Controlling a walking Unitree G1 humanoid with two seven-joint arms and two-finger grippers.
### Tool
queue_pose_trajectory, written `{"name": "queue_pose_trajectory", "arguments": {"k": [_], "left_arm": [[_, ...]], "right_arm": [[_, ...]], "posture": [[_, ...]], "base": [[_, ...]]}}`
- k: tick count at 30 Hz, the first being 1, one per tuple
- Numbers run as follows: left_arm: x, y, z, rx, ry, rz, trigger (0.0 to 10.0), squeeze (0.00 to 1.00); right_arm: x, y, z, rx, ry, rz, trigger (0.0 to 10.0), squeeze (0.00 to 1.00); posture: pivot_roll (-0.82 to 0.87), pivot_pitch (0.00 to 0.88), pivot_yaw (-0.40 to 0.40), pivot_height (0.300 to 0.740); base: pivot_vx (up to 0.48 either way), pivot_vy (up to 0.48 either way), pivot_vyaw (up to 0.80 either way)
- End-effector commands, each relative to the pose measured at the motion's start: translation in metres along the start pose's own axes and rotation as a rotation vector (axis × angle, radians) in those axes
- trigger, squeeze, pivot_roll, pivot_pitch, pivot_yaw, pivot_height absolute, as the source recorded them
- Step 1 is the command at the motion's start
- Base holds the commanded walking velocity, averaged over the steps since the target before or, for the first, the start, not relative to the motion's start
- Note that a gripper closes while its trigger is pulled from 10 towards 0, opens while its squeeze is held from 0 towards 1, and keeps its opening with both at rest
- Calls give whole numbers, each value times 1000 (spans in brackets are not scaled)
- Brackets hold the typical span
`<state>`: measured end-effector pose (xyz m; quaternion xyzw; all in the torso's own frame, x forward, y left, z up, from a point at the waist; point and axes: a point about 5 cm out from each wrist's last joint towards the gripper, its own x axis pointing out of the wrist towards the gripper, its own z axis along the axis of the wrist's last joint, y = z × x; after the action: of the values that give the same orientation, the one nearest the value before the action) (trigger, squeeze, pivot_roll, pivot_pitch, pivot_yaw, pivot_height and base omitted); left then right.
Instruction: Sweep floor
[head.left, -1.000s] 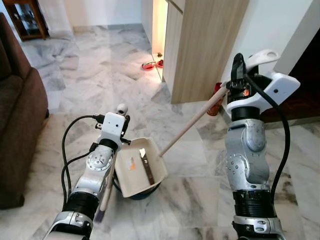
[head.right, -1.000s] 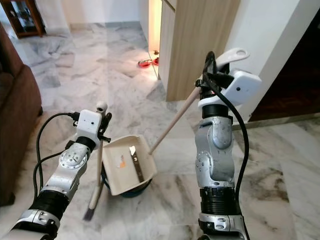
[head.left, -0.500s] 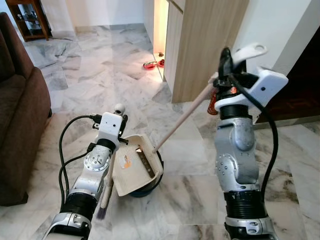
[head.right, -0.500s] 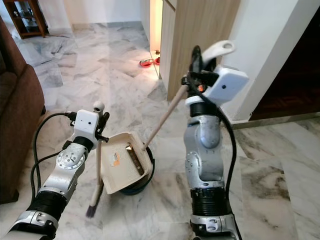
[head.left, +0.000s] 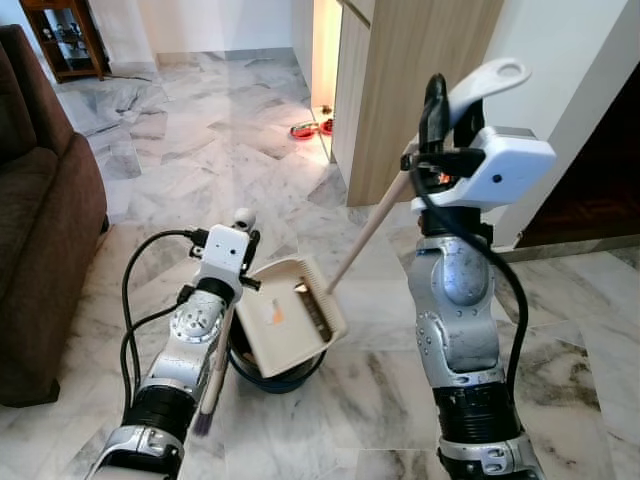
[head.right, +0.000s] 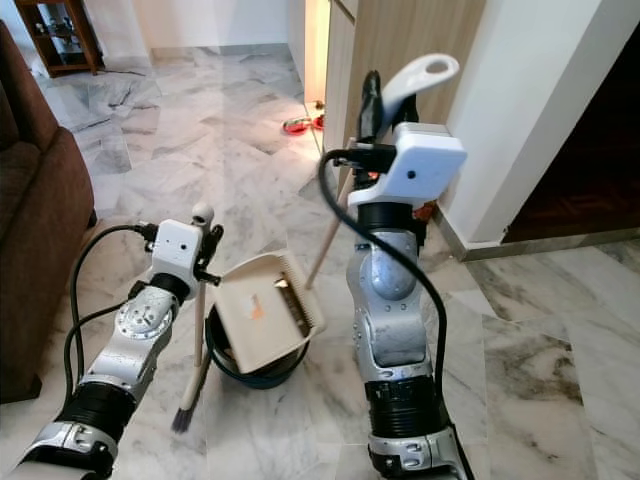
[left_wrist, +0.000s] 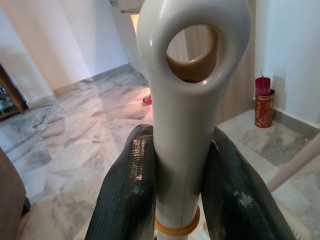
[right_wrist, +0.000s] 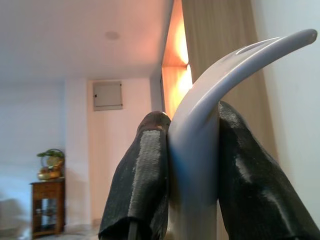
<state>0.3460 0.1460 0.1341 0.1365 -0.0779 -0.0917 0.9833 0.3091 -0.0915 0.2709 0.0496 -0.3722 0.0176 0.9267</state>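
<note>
Two claws were busy: the right gripper (right_wrist: 192, 165) squeezed the dustpan (head.left: 290, 322) handle, the left gripper (left_wrist: 185, 175) squeezed the brush (head.right: 190, 385), so tipping slowly over the bucket (head.right: 250, 372) seemed best.

Floor (head.left: 200, 150) white-grey veined marble; sofa (head.left: 40, 220) dark brown; cabinet (head.left: 400, 90) light wood grain; dustpan (head.left: 290, 325) cream with an orange mark and pale wooden handle; bin (head.right: 250, 368) dark blue; bowls (head.left: 308, 129) red; gripper fingers (left_wrist: 125, 195) black.
</note>
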Motion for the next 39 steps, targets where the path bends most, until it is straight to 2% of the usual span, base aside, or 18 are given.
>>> {"name": "queue_pose_trajectory", "arguments": {"k": [1,8,12,16,21,24,31,39], "left_arm": [[2,-2,13,9,-67,-12,10000,0],[2,-2,13,11,-67,-14,10000,0],[2,-2,12,15,-68,-16,10000,0],[1,-3,12,18,-67,-19,10000,0],[1,-4,12,23,-68,-23,10000,0],[1,-4,12,23,-67,-24,10000,0],[1,-6,10,29,-65,-35,10000,0],[1,-7,11,29,-69,-37,10000,0]], "right_arm": [[5,7,26,4,-141,14,10000,0],[1,24,39,-41,-233,53,10000,0],[-1,28,41,-39,-241,57,10000,0],[-9,46,48,-26,-282,101,10000,0],[-14,52,51,-13,-299,118,10000,0],[-19,63,55,-35,-335,185,10000,0],[-28,74,54,-33,-339,240,10000,0],[-34,86,53,16,-304,256,10000,0]], "posture": [[146,38,-36,740],[146,44,-38,740],[146,44,-38,740],[145,48,-40,740],[146,50,-42,740],[144,52,-42,740],[143,51,-43,740],[145,51,-44,740]], "base": [[0,0,0],[0,0,0],[0,0,0],[0,0,0],[0,0,0],[0,0,0],[0,0,0],[0,0,0]]}}
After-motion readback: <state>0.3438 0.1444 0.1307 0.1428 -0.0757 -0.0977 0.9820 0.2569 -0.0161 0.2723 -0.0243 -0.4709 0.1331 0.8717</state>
